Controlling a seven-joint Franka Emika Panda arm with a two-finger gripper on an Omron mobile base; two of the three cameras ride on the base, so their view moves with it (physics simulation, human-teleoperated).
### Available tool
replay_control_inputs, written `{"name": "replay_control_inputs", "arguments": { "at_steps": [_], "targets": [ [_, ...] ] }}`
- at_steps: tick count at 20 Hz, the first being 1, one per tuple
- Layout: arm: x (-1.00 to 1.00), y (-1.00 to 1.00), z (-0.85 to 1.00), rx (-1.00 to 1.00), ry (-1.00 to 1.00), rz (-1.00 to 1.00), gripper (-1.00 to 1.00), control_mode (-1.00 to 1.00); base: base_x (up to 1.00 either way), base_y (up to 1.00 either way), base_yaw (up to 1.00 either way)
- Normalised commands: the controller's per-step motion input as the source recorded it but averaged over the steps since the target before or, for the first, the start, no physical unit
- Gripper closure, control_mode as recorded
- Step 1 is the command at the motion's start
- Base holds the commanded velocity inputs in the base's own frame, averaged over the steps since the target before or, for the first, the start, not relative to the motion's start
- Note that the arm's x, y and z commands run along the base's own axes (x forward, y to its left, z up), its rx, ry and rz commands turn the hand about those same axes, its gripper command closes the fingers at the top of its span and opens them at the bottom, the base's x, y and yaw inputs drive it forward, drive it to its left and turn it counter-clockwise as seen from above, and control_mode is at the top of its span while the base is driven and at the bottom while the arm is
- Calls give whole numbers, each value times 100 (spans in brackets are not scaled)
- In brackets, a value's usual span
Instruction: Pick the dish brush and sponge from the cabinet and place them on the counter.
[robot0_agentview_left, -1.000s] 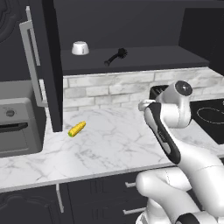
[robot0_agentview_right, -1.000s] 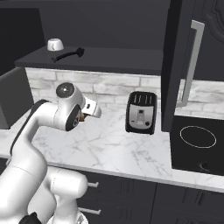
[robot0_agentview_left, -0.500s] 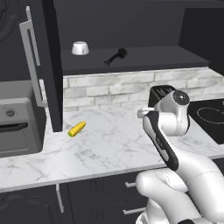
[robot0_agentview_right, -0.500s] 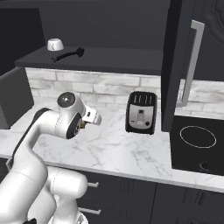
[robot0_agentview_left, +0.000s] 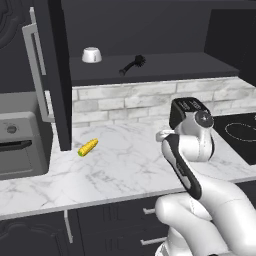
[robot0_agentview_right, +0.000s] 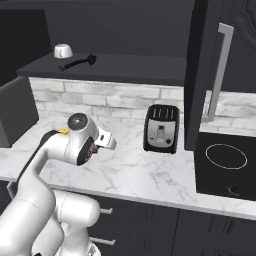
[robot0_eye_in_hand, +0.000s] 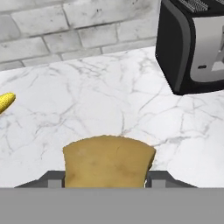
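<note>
The tool (robot0_eye_in_hand: 105, 181) is pinching the sponge (robot0_eye_in_hand: 108, 161), a blocky yellow-tan piece with a matte, faintly mottled face and a softly bowed upper edge, its two dark fingertips pressing in from either side. Below it, the bench (robot0_eye_in_hand: 109, 105) is stretching out smooth and flat, white marble threaded with thin grey veins. Up at two o'clock in the hand view, a glossy black toaster (robot0_eye_in_hand: 192, 48) with rounded corners and a grey front panel is standing on the marble. At nine o'clock, the yellow tip of a corn cob (robot0_eye_in_hand: 6, 101) is poking in. A rough pale brick backsplash (robot0_eye_in_hand: 65, 33) is running along twelve o'clock. In the left base view, the slim all-black dish brush (robot0_agentview_left: 133, 64) is lying on the dark cabinet (robot0_agentview_left: 150, 70) shelf, with a small white rounded bowl (robot0_agentview_left: 91, 54) sitting at its nine o'clock.
</note>
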Motion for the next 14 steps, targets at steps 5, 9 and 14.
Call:
{"name": "replay_control_inputs", "arguments": {
  "at_steps": [5, 9, 14],
  "targets": [
    [2, 0, -25, 0, 6, 0, 100, -100, 0, 0, 0],
    [0, 0, -25, 0, 3, 0, 100, -100, 0, 0, 0],
    [0, 0, -24, 0, 1, 0, 100, -100, 0, 0, 0]
  ]
}}
